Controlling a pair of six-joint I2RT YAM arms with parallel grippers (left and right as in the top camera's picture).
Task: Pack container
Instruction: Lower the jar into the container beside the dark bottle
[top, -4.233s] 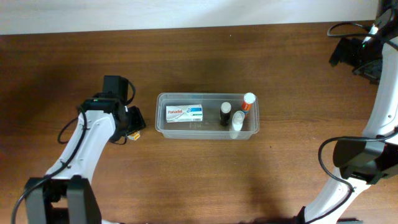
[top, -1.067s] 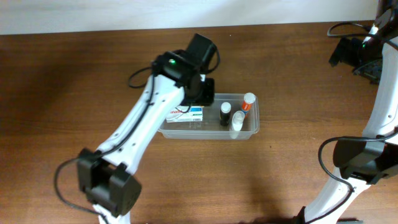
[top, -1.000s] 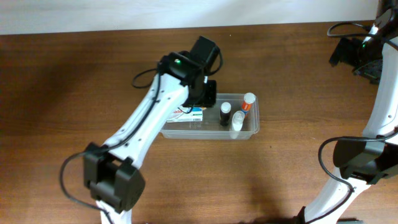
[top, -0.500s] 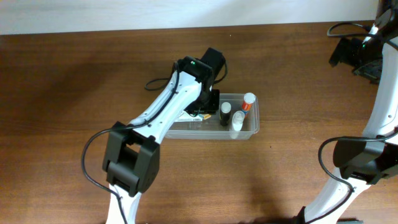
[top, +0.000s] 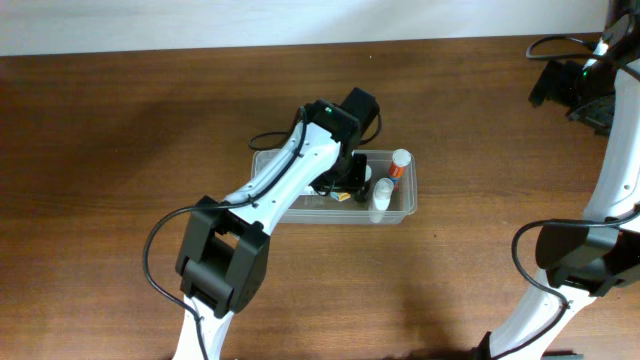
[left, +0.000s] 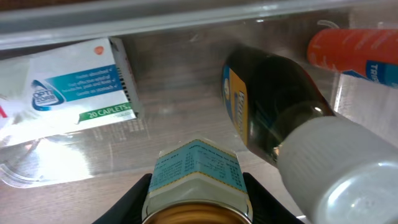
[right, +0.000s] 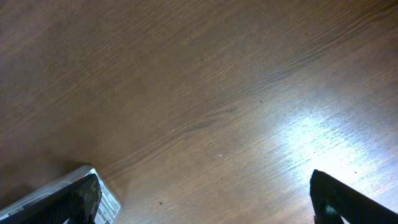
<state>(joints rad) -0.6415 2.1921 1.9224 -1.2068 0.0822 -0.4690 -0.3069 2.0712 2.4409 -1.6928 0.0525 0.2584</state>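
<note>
Well, the left gripper (left: 196, 202) is clamped on a small jar (left: 196, 174) with a blue and yellow label, one black finger (left: 134, 202) on each side of it. The jar is at the container (top: 398, 216) (I cannot tell how high it is, or if it touches the clear floor). Just beside the jar lies a dark bottle (left: 267, 106) with a white cap, the cap nearest the camera. A white pill box (left: 68, 87) with blue and green print lies flat on the other side, apart from the jar. An orange tube (left: 354, 46) sits past the dark bottle.

From above, the left arm (top: 290, 185) reaches far across the table (top: 120, 120), bent at the elbow, its wrist tipped down over the container. The container sits in the middle of the table.

The right gripper (right: 204, 186) has its fingers wide apart and holds nothing. It hangs over the wood at the far right corner, well apart from the container.
</note>
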